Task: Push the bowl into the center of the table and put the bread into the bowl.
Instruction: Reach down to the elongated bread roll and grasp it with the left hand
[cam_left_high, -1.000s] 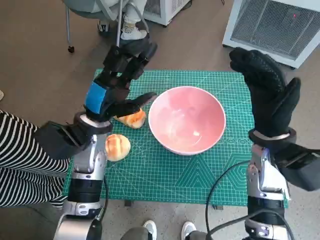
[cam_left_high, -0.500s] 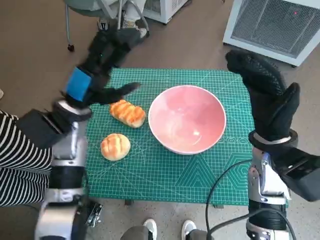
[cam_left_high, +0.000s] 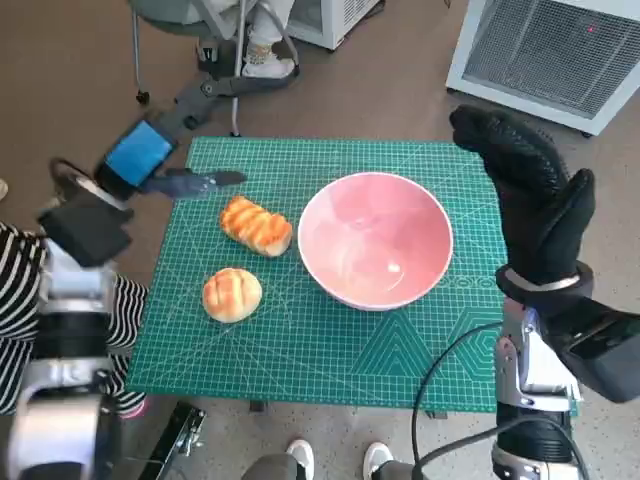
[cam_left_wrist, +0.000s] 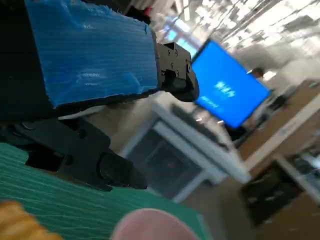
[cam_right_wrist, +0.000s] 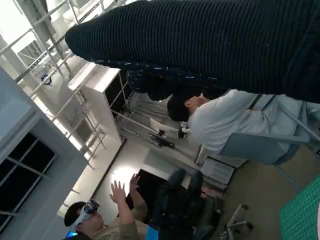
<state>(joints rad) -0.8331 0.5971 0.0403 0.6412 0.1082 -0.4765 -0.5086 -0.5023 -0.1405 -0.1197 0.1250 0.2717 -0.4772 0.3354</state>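
Observation:
A pink bowl (cam_left_high: 375, 238) stands on the green cutting mat (cam_left_high: 330, 340), a little right of its middle; its rim (cam_left_wrist: 150, 226) shows in the left wrist view. A ridged golden bread (cam_left_high: 257, 225) lies just left of the bowl, and a round bun (cam_left_high: 232, 293) lies nearer the front left. My left hand (cam_left_high: 160, 150) hovers over the mat's far left corner, fingers spread, holding nothing. My gloved right hand (cam_left_high: 530, 190) is raised upright beside the bowl's right side, apart from it and empty.
A white appliance (cam_left_high: 560, 50) stands on the floor beyond the mat's right corner. A chair base (cam_left_high: 215, 50) and a person's feet are behind the table. Striped fabric (cam_left_high: 20, 300) lies at the left edge. People sit in the right wrist view (cam_right_wrist: 215, 120).
My left hand has swung away from the ridged bread, out to the far left corner of the mat. The right hand has barely moved. Bowl and breads stay put.

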